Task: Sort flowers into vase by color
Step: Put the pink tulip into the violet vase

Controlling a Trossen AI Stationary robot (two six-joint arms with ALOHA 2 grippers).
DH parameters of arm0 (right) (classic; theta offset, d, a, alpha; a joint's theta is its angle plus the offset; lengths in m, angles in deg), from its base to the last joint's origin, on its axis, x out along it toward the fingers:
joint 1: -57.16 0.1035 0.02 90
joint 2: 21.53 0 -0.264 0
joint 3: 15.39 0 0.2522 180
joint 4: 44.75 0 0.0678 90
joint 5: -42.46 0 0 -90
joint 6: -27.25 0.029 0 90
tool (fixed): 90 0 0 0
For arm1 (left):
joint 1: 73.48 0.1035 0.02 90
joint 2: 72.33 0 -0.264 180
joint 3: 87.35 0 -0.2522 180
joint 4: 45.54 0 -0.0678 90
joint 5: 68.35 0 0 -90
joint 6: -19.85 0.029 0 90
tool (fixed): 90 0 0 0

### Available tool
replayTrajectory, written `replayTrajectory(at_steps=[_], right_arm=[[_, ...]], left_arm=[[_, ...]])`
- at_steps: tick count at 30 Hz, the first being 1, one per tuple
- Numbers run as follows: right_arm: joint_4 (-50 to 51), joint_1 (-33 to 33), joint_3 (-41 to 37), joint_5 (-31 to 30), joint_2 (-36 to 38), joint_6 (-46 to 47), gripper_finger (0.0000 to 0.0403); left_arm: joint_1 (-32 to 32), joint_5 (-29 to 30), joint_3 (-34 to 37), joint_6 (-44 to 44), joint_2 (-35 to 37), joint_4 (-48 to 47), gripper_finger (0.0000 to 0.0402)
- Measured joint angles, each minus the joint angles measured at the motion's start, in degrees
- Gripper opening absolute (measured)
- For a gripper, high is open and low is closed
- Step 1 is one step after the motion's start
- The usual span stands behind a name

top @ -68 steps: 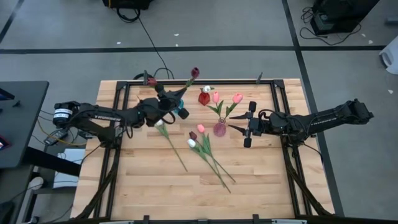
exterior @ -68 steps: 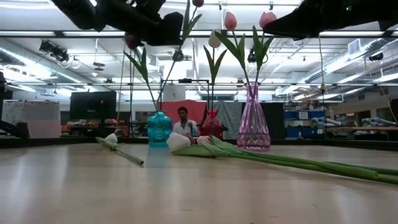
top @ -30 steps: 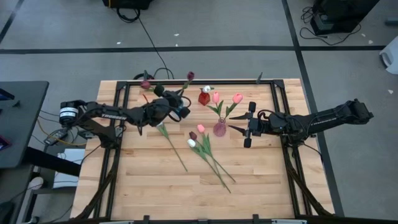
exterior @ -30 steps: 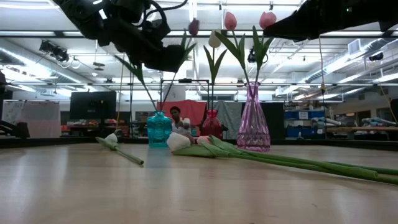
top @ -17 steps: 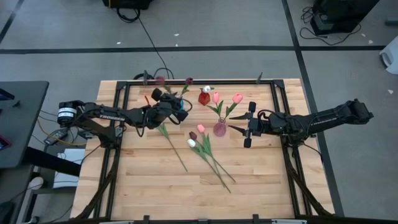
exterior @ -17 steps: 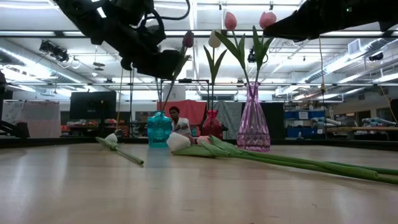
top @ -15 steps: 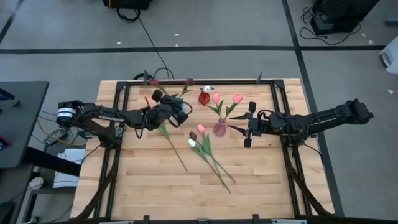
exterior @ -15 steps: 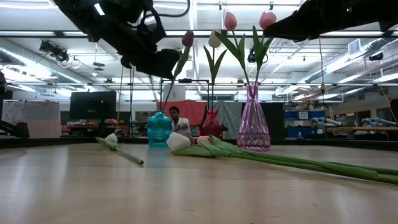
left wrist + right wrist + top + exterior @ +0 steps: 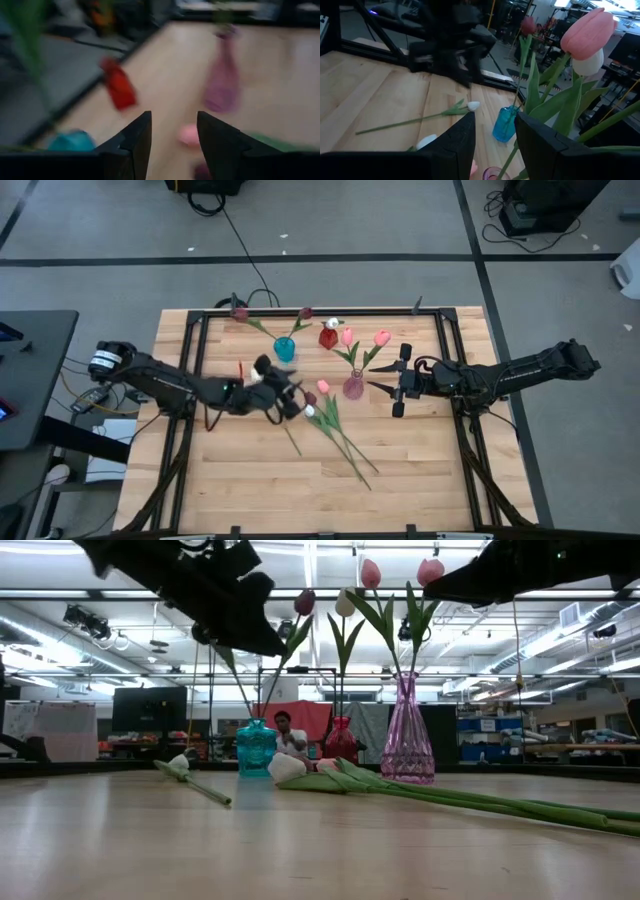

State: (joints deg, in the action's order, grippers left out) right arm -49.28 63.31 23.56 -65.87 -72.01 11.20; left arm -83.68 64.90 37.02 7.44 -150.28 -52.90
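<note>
A blue vase [image 9: 285, 348] holds two maroon tulips [image 9: 306, 312]. A red vase [image 9: 328, 337] holds a white one, and a pink vase [image 9: 353, 387] holds two pink tulips [image 9: 382, 338]. A pink, a maroon and a white tulip [image 9: 323, 386] lie together mid-table. A lone white tulip [image 9: 290, 438] lies to their left. My left gripper [image 9: 288, 398] hovers open and empty above the lying flower heads, just on the near side of the blue vase [image 9: 72, 141]. My right gripper [image 9: 400, 380] waits open to the right of the pink vase.
The three vases stand close together near the table's far edge [image 9: 256, 748]. Long stems of the lying tulips [image 9: 350, 450] run toward the near right. Bare wood shows along the near edge [image 9: 250, 490]. A person sits in the room beyond the table [image 9: 290, 735].
My left gripper has let go of the maroon tulip, which now stands in the blue vase beside the other maroon one. The gripper has then drawn back from the vase toward the table's near edge, ending over the lying tulips. My right arm has kept still.
</note>
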Motion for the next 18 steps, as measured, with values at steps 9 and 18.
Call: replayTrajectory(at_steps=[9, 18], right_arm=[[-1.67, -0.04, 0.02, 0.94, -0.02, 4.54, 0.0150], [-2.41, 1.86, 0.04, 4.52, -6.15, 21.74, 0.0146]], left_arm=[[-5.35, -5.02, 0.00, -4.29, -0.04, -7.28, 0.0163], [-9.42, -3.88, 0.12, 9.01, 3.32, -11.46, 0.0163]])
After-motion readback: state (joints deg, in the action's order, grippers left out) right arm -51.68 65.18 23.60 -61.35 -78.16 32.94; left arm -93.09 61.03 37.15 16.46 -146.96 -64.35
